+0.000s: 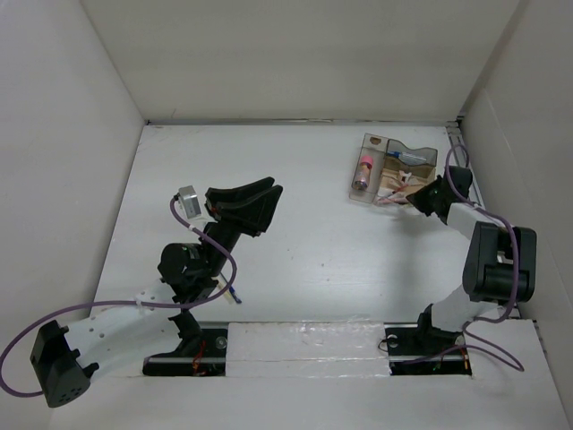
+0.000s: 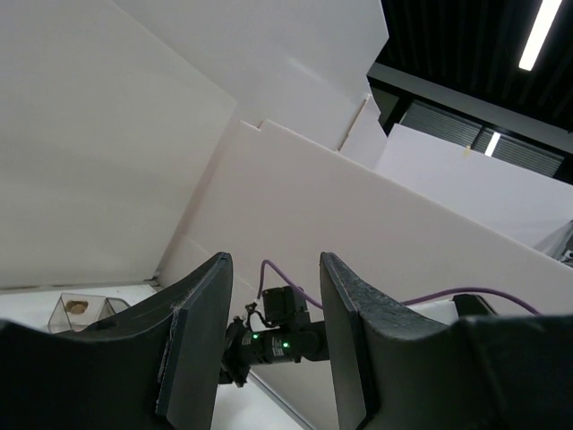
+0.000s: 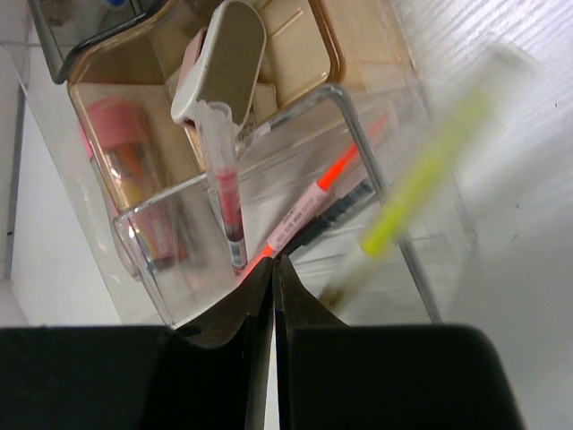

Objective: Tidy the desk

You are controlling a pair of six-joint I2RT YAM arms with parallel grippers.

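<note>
White and matte, the desk fills the floor of a walled box of white panels, with both arm bases bolted at its near edge.

On the left, the left claw hangs above the desk's left half and is tipped upward. Its wrist view looks past its own fingers at the wall panels and ceiling lights. The jaws stand partly open with nothing between them. A purple cable loops beside the wrist.

The middle of the desk is bare white surface.

Toward the far right corner sits a clear plastic tray with several compartments. A pink tube lies in its left compartment, and a small brown thing sits in the little far pocket.

Right beside the tray's near right end is the right claw. Its own camera shows its jaws drawn together to a thin slit, pointing at the tray wall. An orange-red pen slants inside the clear wall, its lower end just at the fingertips. I cannot tell whether the claw nips it or merely touches the plastic. A white-capped vial with red contents leans beside the pen. A yellow-green pen shows further right — too blurred to place exactly.
</note>
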